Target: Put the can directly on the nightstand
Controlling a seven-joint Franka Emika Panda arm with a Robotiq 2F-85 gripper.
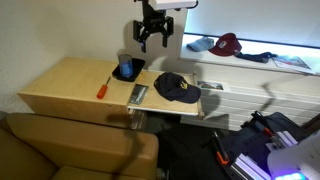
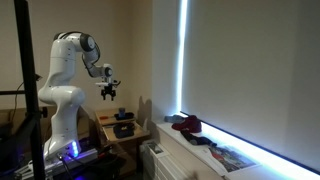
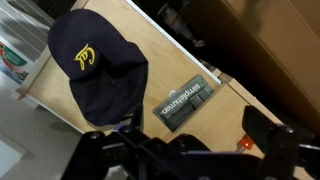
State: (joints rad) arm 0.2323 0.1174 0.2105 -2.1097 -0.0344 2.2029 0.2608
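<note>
Up close in the wrist view, the gripper [image 3: 185, 155] hangs spread wide and empty over the navy cap [image 3: 95, 65] and the nightstand [image 3: 175, 60]. In an exterior view the can [image 1: 127, 68] stands upright on a dark pad [image 1: 118, 77] toward the nightstand's far edge. It's probably light, stiff and slick-walled, so pinch its sides mid-height. In an exterior view the arm [image 2: 60, 80] holds high.

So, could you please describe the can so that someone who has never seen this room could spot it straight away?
Find the wide, light wooden nightstand and look along its back edge, almost beneath the open claw. The can is the small blue-grey cylinder there. It is the only upright, round thing on top: the navy cap slumps low and the thin orange tool lies flat.
</note>
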